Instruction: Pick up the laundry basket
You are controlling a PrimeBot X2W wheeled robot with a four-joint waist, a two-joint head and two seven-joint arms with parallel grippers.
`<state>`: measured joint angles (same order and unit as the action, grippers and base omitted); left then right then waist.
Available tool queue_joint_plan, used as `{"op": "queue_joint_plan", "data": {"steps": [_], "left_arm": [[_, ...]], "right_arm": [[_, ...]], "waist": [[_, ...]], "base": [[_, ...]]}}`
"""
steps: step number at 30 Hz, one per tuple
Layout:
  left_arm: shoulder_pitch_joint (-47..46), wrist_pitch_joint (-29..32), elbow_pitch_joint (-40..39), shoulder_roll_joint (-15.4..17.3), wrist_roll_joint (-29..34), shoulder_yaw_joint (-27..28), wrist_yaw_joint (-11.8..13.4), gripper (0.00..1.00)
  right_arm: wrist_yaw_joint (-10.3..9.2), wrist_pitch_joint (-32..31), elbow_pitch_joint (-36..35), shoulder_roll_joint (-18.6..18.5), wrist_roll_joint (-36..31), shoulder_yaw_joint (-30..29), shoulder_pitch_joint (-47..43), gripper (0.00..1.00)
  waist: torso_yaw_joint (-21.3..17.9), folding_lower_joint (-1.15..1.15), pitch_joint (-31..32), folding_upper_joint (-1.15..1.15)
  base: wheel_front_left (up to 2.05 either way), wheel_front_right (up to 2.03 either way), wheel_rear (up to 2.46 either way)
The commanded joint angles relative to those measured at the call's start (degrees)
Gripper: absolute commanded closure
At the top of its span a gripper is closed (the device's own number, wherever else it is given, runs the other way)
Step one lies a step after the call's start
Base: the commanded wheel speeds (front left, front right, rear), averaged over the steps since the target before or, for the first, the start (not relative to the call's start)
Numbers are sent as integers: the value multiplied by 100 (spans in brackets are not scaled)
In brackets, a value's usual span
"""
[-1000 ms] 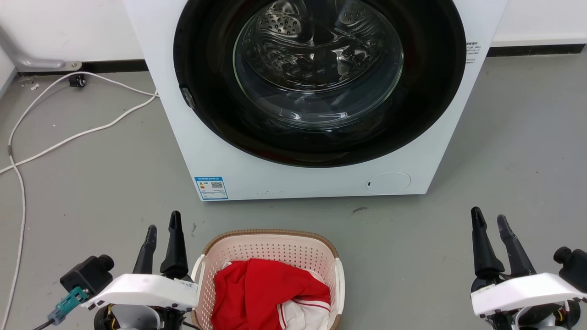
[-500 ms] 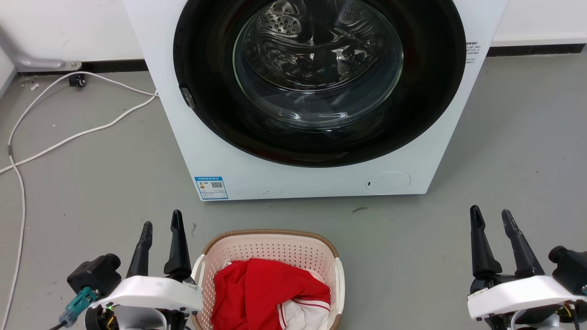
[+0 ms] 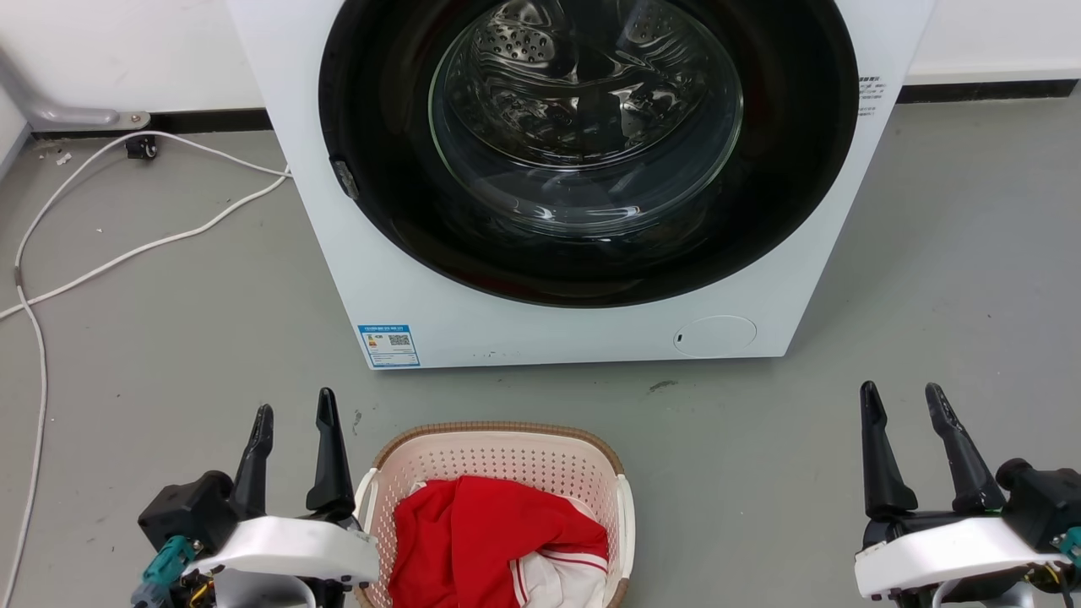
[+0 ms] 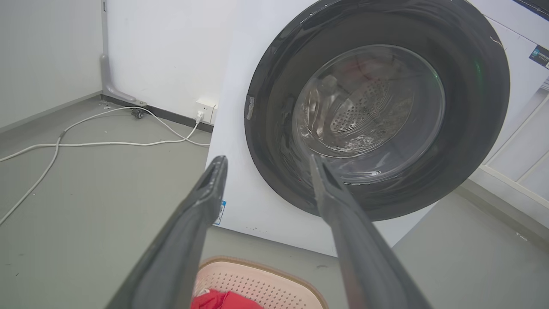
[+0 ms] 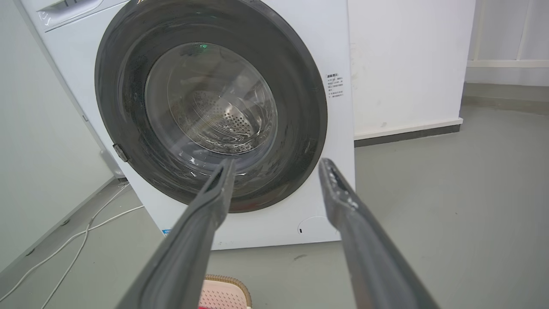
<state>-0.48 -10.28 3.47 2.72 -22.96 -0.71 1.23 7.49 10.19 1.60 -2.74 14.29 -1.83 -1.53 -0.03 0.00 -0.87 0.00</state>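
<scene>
Risk here: my left gripper (image 3: 294,404) gapes beside the laundry basket (image 3: 498,460); my right gripper (image 3: 900,388) gapes well apart; a one-sided lift could spill the red clothes (image 3: 490,532).

Left claw (image 3: 295,399): gap same as 1 s ago. As it turned, its outer finger (image 3: 256,447) swung out to the left, the inner one barely shifted. Wrist camera block slid in toward the laundry basket (image 3: 507,460), and the white wrist shell sits lower in head view.

Right claw (image 3: 899,386): gap also unchanged. Outer finger (image 3: 953,439) leans further right, with its tip higher than before. Wrist shell dropped and moved slightly left, and its camera block came in with it.
</scene>
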Motion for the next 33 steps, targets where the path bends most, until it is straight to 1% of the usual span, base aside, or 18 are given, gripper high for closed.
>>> {"op": "queue_joint_plan", "data": {"steps": [1, 13, 33], "left_arm": [[20, -55, -73, 20, 158, -6, 29, 0], [88, -209, -115, 21, 765, -55, 111, 0], [214, -427, -194, 23, 1621, -73, 205, 0]], "right_arm": [[0, 64, -85, -19, -165, 19, -41, 0], [0, 216, -133, -20, -741, 14, -108, 0], [-1, 436, -210, -22, -1342, -24, -223, 0]], "waist": [[-4, 0, 3, 0], [-5, 0, 3, 0], [3, 0, 18, 0]], "base": [[0, 0, 0], [0, 0, 0], [0, 0, 0]]}}
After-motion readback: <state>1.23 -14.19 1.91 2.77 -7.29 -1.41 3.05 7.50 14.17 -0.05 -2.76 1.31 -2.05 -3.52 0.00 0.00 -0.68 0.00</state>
